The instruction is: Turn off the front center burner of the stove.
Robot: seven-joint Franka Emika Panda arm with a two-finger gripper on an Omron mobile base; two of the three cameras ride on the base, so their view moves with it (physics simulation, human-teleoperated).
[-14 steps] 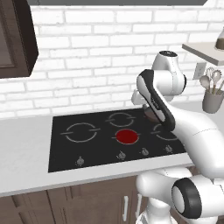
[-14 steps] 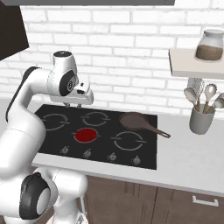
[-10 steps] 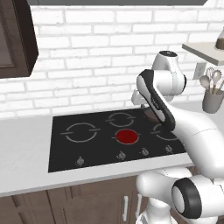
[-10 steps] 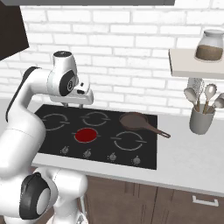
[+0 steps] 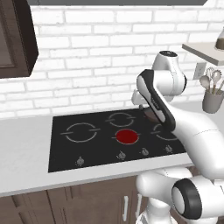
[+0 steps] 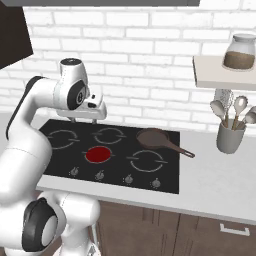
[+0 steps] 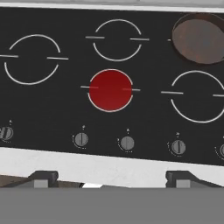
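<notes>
The claw point(image 7: 112, 177) hangs high over the stove point(image 7: 52, 109), fingers spread wide on nothing, and has not shifted in the last moment. The burner point(image 7: 110, 90), front center, glows red, so it is still on. Knobs point(image 7: 127, 142) wait untouched along the front edge. A pan point(image 6: 155, 138) sits rear right.

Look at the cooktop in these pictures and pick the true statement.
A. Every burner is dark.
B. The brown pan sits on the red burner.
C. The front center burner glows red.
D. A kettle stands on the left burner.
C: the front center burner is a solid red disc on the stove, while the other rings are dark and the brown pan sits on the back right ring.
</notes>
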